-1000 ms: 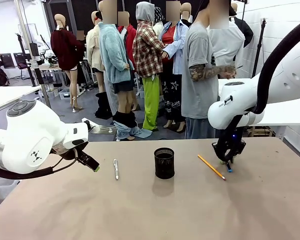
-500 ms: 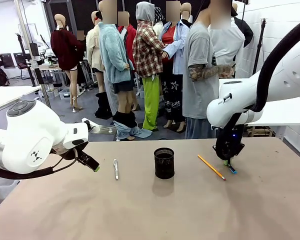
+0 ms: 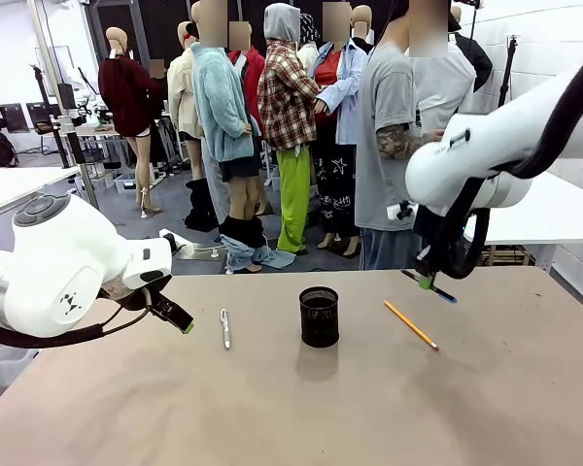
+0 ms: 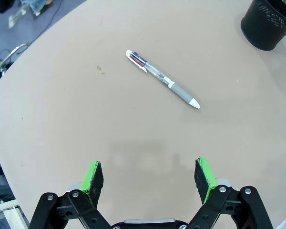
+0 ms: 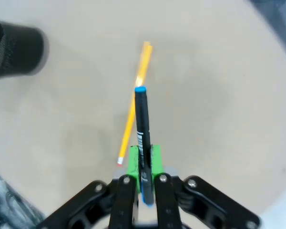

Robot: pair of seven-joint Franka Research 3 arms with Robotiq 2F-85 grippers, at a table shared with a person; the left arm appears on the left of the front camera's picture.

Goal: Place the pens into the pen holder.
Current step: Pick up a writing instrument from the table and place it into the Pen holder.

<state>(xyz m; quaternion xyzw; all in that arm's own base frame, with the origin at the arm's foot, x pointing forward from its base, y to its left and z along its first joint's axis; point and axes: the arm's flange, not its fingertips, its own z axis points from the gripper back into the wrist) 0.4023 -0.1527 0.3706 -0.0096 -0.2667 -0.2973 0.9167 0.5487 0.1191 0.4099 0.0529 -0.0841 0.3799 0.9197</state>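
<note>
Holder: black mesh cup, upright at mid-table.
Silver pen: lies flat, left of the holder, apart from it.
Pencil: yellow, lies flat and slanted, right of the holder.
Dark pen: blue-tipped, tilted, clamped in the right gripper above the table, beyond the pencil.

Pen holder: black, wire-mesh pattern.
Bench: plain tan.
Silver-white pen, left of pen holder: clear-white barrel, grey grip, white tip.
Pencil, right of pen holder: yellow-orange, pink eraser end.
Dark pen, farther right of pen holder: black body, bright blue end.
Right end effector, left end effector: black, green pads.
Arms: white.
</note>
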